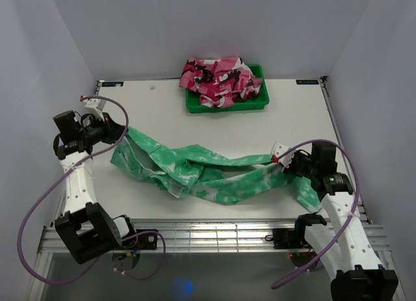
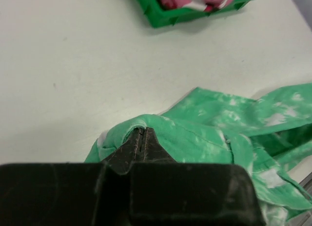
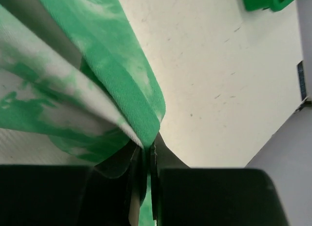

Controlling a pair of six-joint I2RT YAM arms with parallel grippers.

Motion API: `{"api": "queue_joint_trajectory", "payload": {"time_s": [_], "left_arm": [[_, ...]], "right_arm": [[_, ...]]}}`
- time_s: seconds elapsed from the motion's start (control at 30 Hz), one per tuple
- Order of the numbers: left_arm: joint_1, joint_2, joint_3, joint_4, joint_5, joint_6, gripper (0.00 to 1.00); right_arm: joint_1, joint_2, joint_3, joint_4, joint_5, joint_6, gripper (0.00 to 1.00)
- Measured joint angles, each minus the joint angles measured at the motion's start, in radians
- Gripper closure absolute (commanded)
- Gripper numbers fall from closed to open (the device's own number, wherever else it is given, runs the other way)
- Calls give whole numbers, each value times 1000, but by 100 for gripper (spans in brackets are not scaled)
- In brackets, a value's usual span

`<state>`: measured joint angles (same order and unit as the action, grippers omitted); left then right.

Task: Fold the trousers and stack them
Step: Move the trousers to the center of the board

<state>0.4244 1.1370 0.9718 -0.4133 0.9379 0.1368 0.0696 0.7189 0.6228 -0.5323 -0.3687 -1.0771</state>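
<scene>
White counter (image 1: 162, 112), grey walls (image 1: 195, 28). Trousers (image 1: 214, 171) lie twisted across middle, 9 to 4 o'clock. Left jaws clamped on cloth at 9, right jaws clamped on cloth at 4. Better pull both ends apart evenly, so twist opens before folding.

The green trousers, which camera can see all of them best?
The top camera: it shows the trousers whole, end to end. The left wrist view shows only one bunched end pinched in the left gripper; the right wrist view shows just a fold clamped in the right gripper.
</scene>
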Motion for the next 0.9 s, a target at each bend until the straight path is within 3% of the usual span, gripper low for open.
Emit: {"api": "queue_joint_trajectory", "payload": {"time_s": [0.33, 0.37, 0.4, 0.43, 0.47, 0.5, 0.53, 0.63, 0.73, 0.8, 0.9], "left_arm": [[5, 253, 77, -176, -209, 237, 99], [6, 269, 103, -202, -228, 260, 92], [7, 285, 132, -231, -237, 290, 77], [7, 301, 165, -265, -237, 329, 52], [7, 319, 209, -323, -230, 375, 11], [7, 336, 259, -386, -216, 433, 2], [7, 347, 309, -445, -196, 482, 2], [8, 363, 468, -641, -140, 624, 2], [-4, 358, 634, -774, -99, 726, 2], [-43, 332, 672, -799, -102, 754, 2], [-233, 247, 653, -840, -145, 750, 2]], "right_arm": [[-3, 110, -99, 68, 73, -56, 92], [-3, 119, -102, 71, 79, -57, 92], [-3, 130, -104, 72, 84, -58, 90], [-3, 141, -104, 71, 87, -59, 80], [-3, 151, -103, 69, 88, -61, 53], [-3, 160, -103, 63, 93, -54, 44], [-3, 167, -101, 53, 102, -56, 34], [-3, 168, -99, 16, 114, -55, 15], [-4, 133, -88, -27, 121, -62, 1], [-4, 97, -68, -67, 121, -79, 6], [-4, 38, -20, -138, 119, -95, 8]]}}
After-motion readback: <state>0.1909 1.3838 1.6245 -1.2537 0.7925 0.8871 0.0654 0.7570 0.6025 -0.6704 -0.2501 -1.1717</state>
